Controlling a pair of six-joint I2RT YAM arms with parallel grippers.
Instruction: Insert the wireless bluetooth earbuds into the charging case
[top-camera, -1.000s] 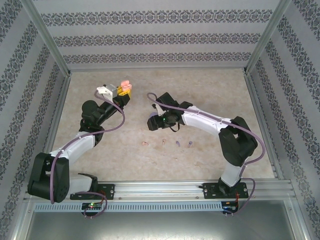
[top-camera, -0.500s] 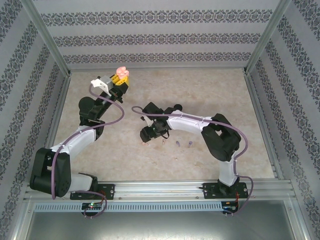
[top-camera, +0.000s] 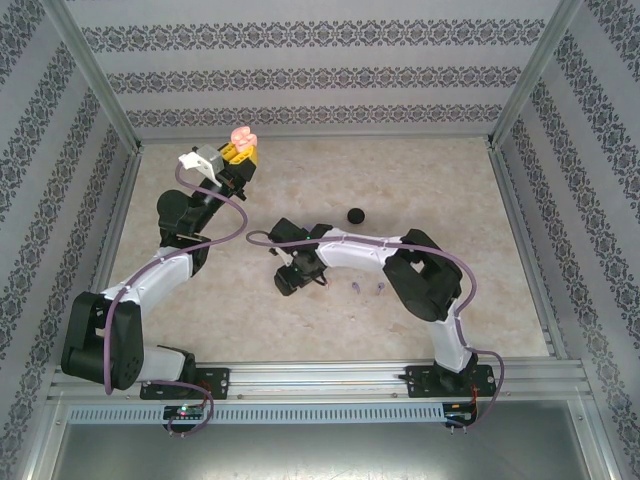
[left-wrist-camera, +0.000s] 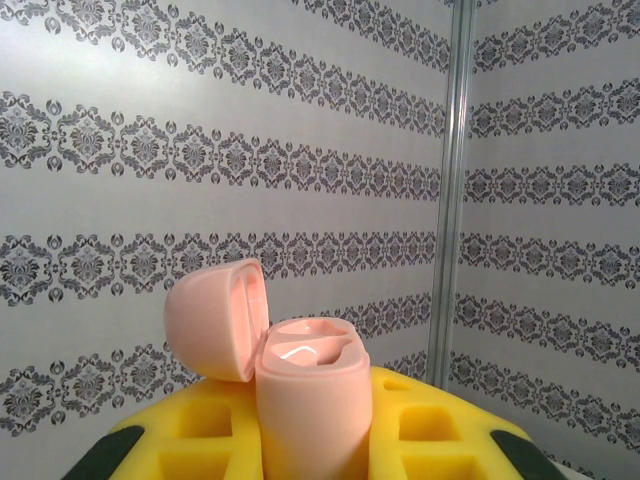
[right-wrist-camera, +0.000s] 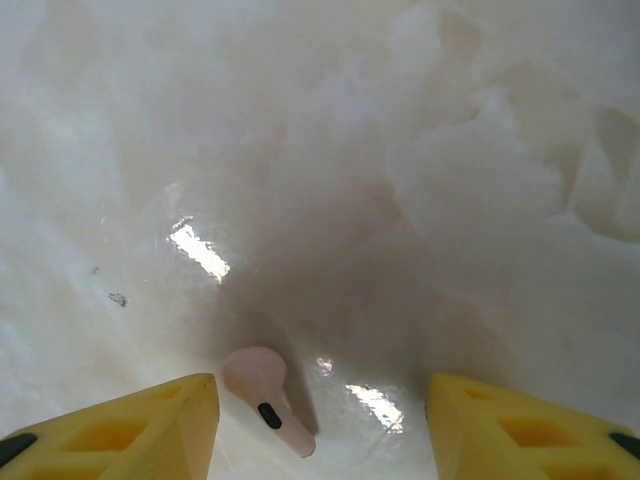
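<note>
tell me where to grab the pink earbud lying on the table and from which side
Probably from straight above, pinching the rounded head of the pink earbud, its thickest part. It lies flat on the table with its thin stem at a slant, off-centre toward one finger of the right gripper, so shift over first.

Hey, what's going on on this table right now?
The left gripper holds a pink charging case up above the table, with its lid flipped open. The right gripper is down at the surface, jaws open on either side of a pale pink earbud, not gripping it yet. Two purple earbuds lie nearby, and a small round black object sits farther back.
</note>
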